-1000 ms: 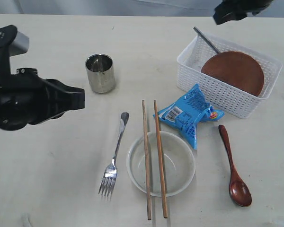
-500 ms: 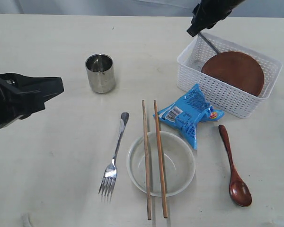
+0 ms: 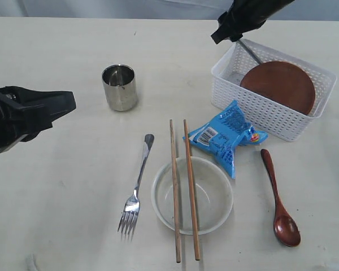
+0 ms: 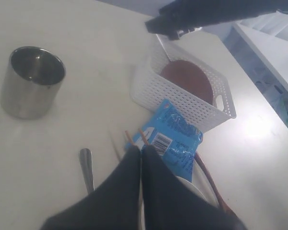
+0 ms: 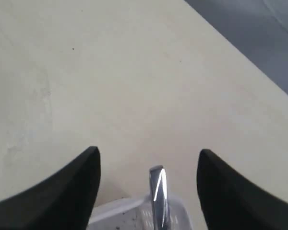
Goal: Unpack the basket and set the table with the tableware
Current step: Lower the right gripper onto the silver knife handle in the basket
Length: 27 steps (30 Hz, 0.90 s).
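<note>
Right gripper (image 5: 149, 157) spread above shiny steel knife (image 5: 156, 190), white lattice basket (image 3: 237, 97)

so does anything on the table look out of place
The blue packet is the odd one: a crumpled snack wrapper, no dish or utensil, lying between the basket and the bowl, one corner at the bowl's rim.

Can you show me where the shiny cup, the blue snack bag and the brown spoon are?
Shiny steel cup (image 3: 120, 96), exterior view, on its side wall.
Crinkly blue snack packet (image 3: 226, 135), exterior view, on its middle.
Dark brown wooden spoon (image 3: 273, 189), exterior view, on its handle.
</note>
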Each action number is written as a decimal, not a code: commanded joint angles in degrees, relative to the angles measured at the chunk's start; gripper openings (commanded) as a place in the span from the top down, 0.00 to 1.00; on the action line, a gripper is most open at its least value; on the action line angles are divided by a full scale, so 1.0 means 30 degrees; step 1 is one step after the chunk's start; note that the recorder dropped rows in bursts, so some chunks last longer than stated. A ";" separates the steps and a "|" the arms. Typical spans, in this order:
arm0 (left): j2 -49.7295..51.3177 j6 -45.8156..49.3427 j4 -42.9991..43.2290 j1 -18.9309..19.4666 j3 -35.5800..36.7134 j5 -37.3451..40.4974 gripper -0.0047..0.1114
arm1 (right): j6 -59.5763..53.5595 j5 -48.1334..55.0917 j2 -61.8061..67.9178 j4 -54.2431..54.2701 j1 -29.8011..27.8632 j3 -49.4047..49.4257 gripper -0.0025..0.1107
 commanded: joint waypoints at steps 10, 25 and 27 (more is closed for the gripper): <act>-0.0099 0.0020 0.0075 -0.0042 0.0046 0.0042 0.96 | 0.1012 0.0547 0.1393 -0.0648 -0.0043 -0.1206 0.49; -0.0099 0.0058 0.0075 -0.0042 0.0046 -0.0014 0.96 | 0.1854 0.0288 0.1440 -0.1935 -0.0043 -0.1206 0.60; -0.0099 0.0058 0.0075 -0.0042 0.0046 -0.0014 0.96 | 0.1854 0.0329 0.1488 -0.1935 -0.0043 -0.1206 0.60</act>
